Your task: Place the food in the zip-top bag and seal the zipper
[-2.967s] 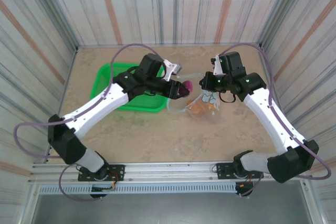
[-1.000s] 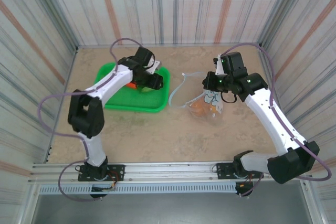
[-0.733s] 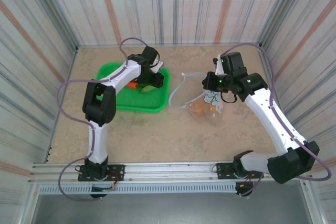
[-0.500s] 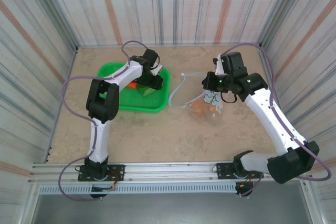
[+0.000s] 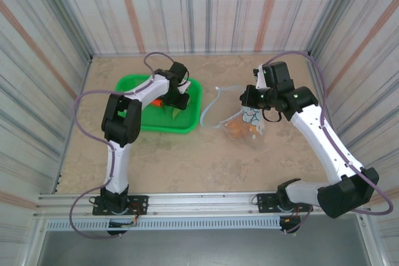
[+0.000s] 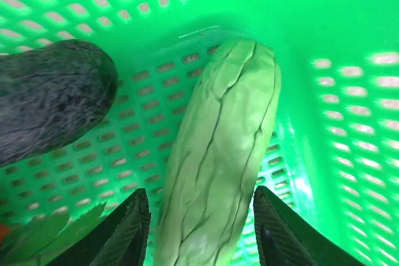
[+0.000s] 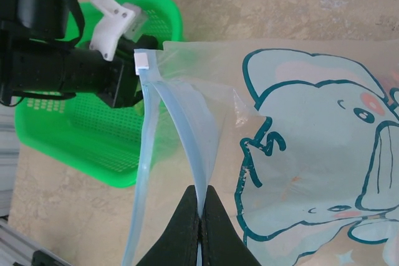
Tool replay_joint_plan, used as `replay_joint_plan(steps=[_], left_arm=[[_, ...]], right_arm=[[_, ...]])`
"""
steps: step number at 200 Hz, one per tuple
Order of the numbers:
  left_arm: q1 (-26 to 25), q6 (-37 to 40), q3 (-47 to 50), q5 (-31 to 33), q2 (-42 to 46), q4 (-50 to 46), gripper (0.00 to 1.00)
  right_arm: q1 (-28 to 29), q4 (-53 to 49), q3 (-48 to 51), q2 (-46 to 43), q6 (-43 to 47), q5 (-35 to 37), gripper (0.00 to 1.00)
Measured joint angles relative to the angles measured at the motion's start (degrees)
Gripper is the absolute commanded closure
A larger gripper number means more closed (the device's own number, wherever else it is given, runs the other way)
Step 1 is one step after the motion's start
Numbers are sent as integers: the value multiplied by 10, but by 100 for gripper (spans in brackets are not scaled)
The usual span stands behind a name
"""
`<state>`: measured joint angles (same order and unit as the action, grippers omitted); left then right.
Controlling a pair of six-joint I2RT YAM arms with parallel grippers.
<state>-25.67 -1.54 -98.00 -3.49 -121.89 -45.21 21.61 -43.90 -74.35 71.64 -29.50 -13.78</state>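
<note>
Over the last 3 seconds the left gripper (image 6: 202, 219) has been drawn away from the mouth of the zip-top bag (image 7: 312, 154), where a dark red-purple piece was being carried, and brought back into the green basket (image 5: 134, 85) near the far left corner of the surface (image 5: 187, 160). That piece is judged to have been delivered, though it cannot be made out through the plastic; only orange pieces (image 5: 235, 129) are seen inside.

The left gripper is now held spread, with 1 finger on each side of the cucumber (image 6: 218, 154), which is not yet clamped. This is taken to be the next item to be loaded. The bag lies right of the surface's middle, and 1 lip of its mouth is pinched by the closed right gripper (image 7: 201, 211), so the zipper (image 7: 148, 110) is kept parted.

The eggplant (image 6: 50, 101) lies just beside the left finger and the carrot (image 5: 159, 102) close by, while the basket wall rises near the right finger, so little room is left for closing. The free lip of the bag sags, which may hinder entry of a long piece.
</note>
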Motion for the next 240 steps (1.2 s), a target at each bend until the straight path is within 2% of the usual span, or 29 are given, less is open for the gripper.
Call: replay_joint_plan(steps=[39,70,103,151,171,200,240], left_arm=[[1,-4,2,-12,40,0,55],[1,-5,2,-19,45,0,41],[1,-3,2,-24,41,0,38],[1,-1,0,-10,-15,1,46],[1,0,0,-1,-27,1,52],[1,1,0,11,-27,5,66],[1,2,2,15,-21,18,68]], right_arm=[[0,0,0,0,0,0,100],[0,2,1,0,0,0,100],[0,2,9,-1,0,0,100],[0,2,10,-3,0,-7,100],[0,2,10,-4,0,-9,100],[0,2,10,-4,0,-11,100],[0,2,10,-4,0,-11,100]])
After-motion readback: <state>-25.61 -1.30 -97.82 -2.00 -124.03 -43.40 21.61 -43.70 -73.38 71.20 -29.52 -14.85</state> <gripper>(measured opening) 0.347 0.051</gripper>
